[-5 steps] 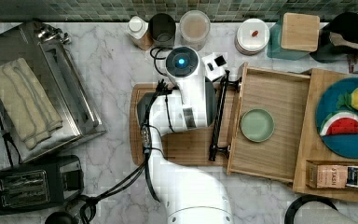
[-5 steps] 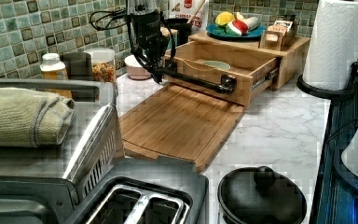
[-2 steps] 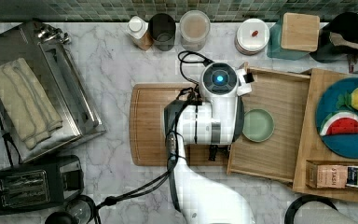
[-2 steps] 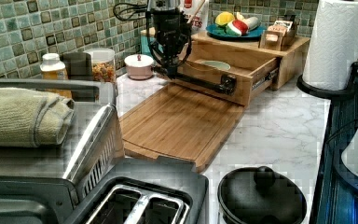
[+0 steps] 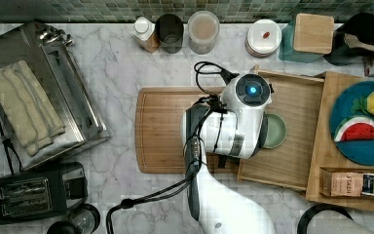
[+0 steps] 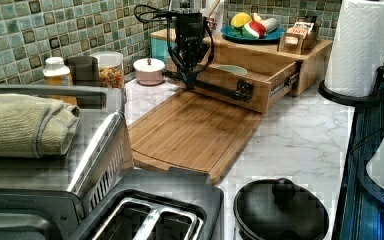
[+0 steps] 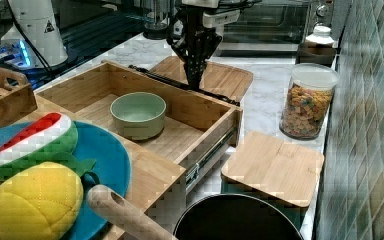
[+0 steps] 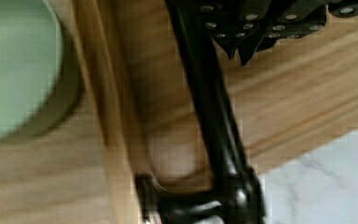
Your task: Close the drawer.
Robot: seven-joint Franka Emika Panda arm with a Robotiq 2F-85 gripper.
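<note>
**Drawer still well out, claw at the handle**

I start with the marble counter (image 5: 117, 97), which carries everything. The biggest task item is the drawer (image 7: 180, 107): in the top view it sits right of centre, pulled out toward the cutting board (image 5: 160, 131) on the top view's left, with its back end running under the raised wooden tray (image 5: 321, 185) that holds the blue plate (image 5: 355, 151) of toy fruit. In the right view the metal slide rail on the drawer's side is exposed, so I judge it is still a good way from shut. A green bowl (image 7: 137, 114) sits inside it.

My arm (image 5: 233, 126) hangs over the drawer's front edge in the top view, hiding much of the front panel. The claw (image 6: 189, 75) points straight down at the black bar handle (image 6: 215, 89); in the left view its tip is at the far part of the bar, just outside the front panel.

In the wrist view the fingertips (image 8: 242, 49) lie right beside the bar. They look drawn close together, grasping nothing, though I say that as a judgement.

So nearly all of the closing is left: I would press the front panel in toward the tray until the rail disappears.
</note>
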